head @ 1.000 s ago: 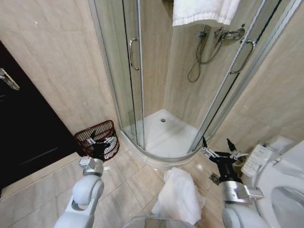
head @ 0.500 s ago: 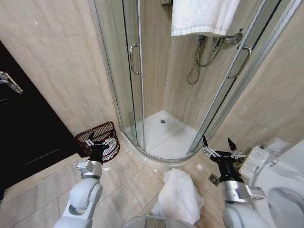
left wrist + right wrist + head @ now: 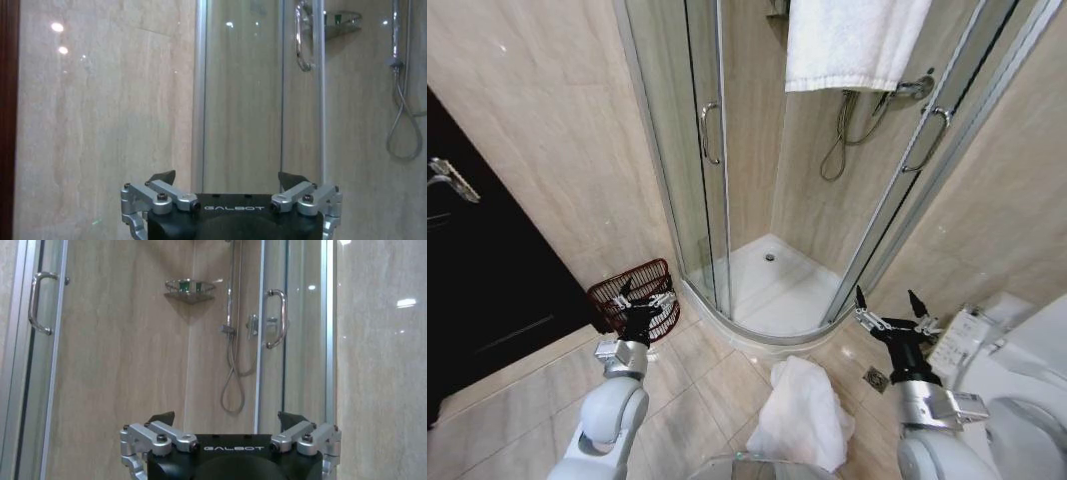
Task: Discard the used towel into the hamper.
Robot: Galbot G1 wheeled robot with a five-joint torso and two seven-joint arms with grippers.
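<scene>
A crumpled white used towel point(image 3: 802, 415) lies on the tiled floor in front of the shower, between my two arms. The hamper point(image 3: 613, 293), a dark reddish-brown wire basket, stands on the floor against the wall left of the shower. My left gripper point(image 3: 643, 290) is raised in front of the hamper, open and empty; in the left wrist view it point(image 3: 227, 177) faces the wall and glass door. My right gripper point(image 3: 886, 300) is held up to the right of the towel, open and empty; in the right wrist view it point(image 3: 227, 417) faces the shower.
The curved glass shower cabin point(image 3: 767, 260) stands straight ahead, with a clean white towel point(image 3: 855, 40) hanging over its top. A dark door point(image 3: 477, 280) is on the left, and a toilet point(image 3: 1027, 400) on the right. A floor drain point(image 3: 876, 379) sits near the right arm.
The whole picture has shifted down a little, so the camera has tilted up. Both grippers stay open, and the towel on the floor has not moved.
</scene>
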